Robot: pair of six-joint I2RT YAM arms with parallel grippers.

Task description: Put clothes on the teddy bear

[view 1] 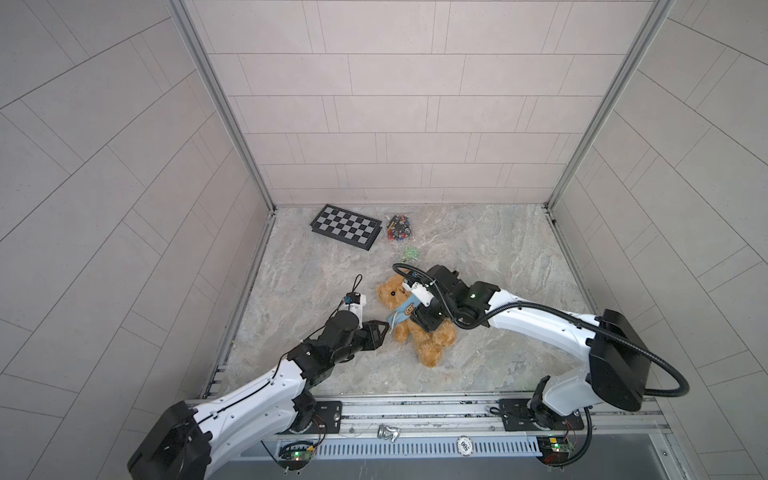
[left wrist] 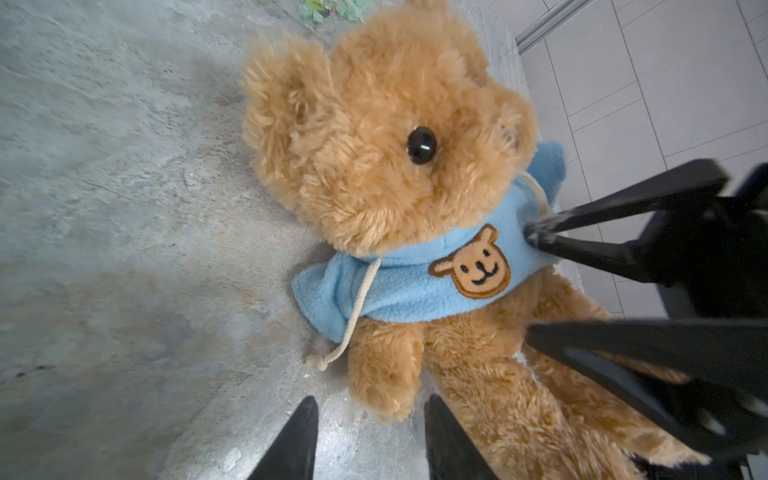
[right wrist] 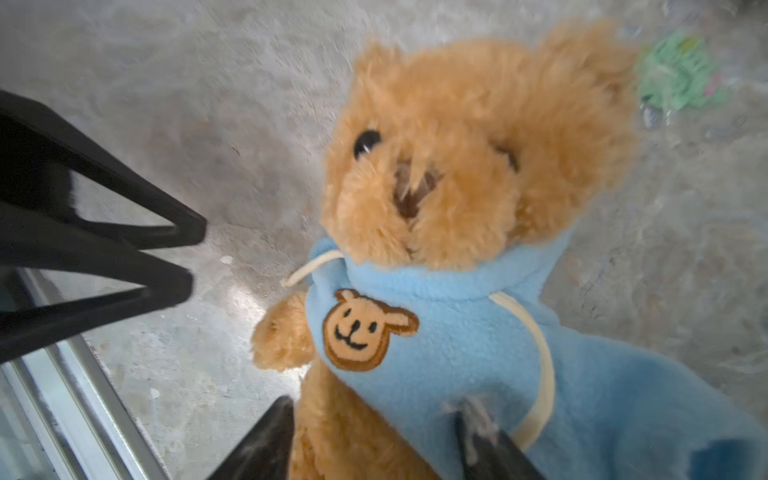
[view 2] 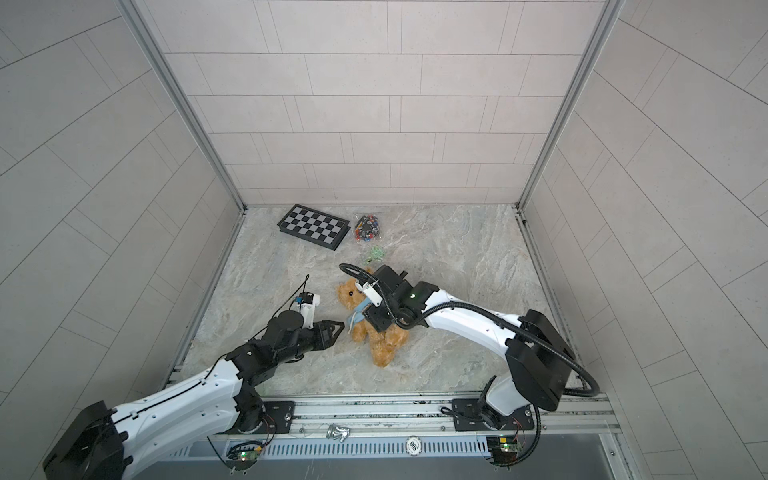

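Blue hoodie [left wrist: 415, 286] bunched round the teddy bear's [view 1: 392, 293] chest, lower middle of frame on the counter [view 1: 498, 257]. Left tool [view 1: 385, 328] open, empty. Right tool [right wrist: 374, 409] straddles the hem, grip unclear. Pulling may drag the bear.

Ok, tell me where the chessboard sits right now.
In both top views the chessboard lies at the back left of the table, just left of the bag of coloured pieces.

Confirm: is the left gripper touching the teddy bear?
Apart. The right wrist view shows bare table separating the left gripper from the nearest paw of the teddy bear.
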